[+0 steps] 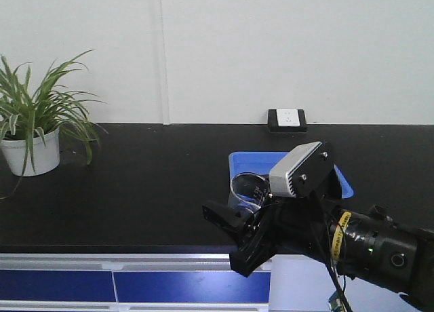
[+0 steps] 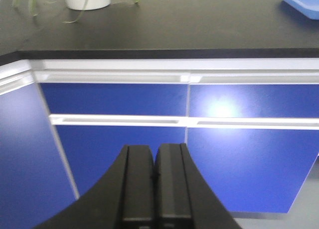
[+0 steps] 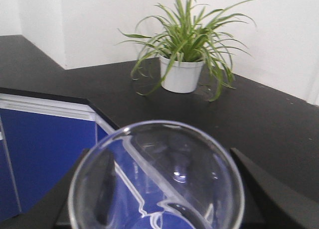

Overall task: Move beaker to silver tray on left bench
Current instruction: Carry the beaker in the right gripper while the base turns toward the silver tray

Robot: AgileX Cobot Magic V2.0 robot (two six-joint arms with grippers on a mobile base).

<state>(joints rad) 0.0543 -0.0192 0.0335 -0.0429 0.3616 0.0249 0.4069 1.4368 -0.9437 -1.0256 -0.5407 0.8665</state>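
1. The right gripper (image 1: 234,232) has its jaws about beaker-wide and clamped on the beaker (image 1: 245,190). It sits in the lower middle of the front view, just in front of the blue tray (image 1: 291,168).
2. The beaker is upright with its rim up, probably so it won't slip in the carry.
3. The left gripper (image 2: 154,189) is squeezed fully closed on nothing, low by the blue cabinets (image 2: 114,99), likely just keeping clear.
4. The silver tray isn't in any view.

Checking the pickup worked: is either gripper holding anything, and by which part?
The right gripper holds the beaker by its side wall, clamped on opposite sides below the rim. The left gripper is shut and empty.
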